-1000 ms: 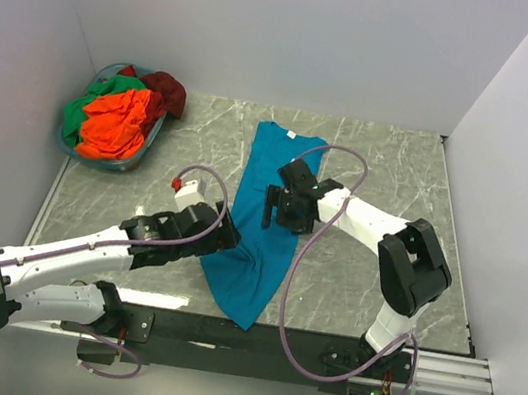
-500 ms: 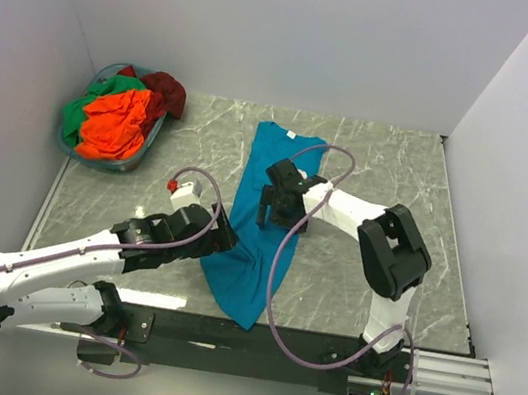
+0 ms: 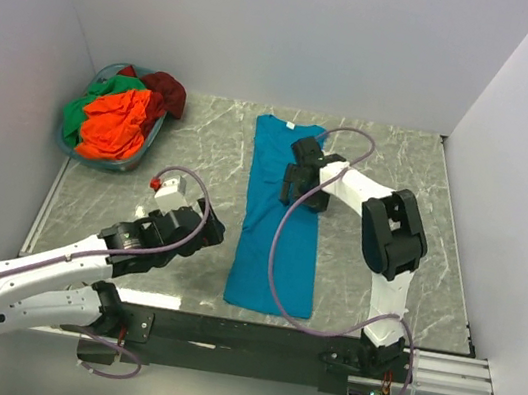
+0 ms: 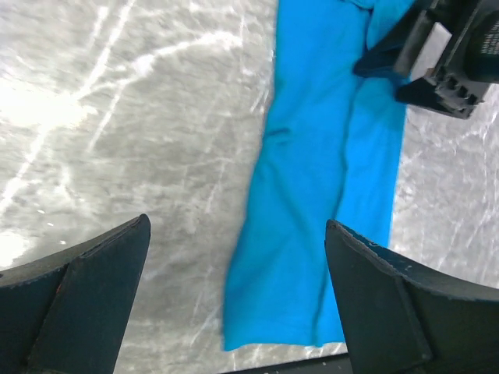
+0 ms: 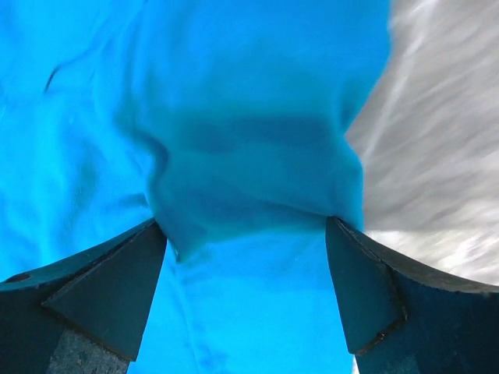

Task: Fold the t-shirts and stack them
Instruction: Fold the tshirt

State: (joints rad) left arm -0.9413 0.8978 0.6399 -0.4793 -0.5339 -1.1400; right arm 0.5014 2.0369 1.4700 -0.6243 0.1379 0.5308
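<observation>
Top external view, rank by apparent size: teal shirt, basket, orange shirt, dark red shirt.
Largest to smallest:
1. teal shirt
2. basket
3. orange shirt
4. dark red shirt
Orange and dark red are crumpled and partly hidden, so this ranks visible area only.

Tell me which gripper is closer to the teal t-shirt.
Right. The right gripper is on the teal t-shirt, near its collar end, cloth bunched between its fingers; the left gripper is over the table beside it.

Robot lab test cell, not a home. Plain white partition walls (image 3: 292, 30) boxing in a grey marble-patterned tabletop (image 3: 400, 170). White-and-black robot arms (image 3: 393, 245) bolted to a black metal rail (image 3: 241, 337) at near edge. Loose purple cables (image 3: 275, 250) trailing.
</observation>
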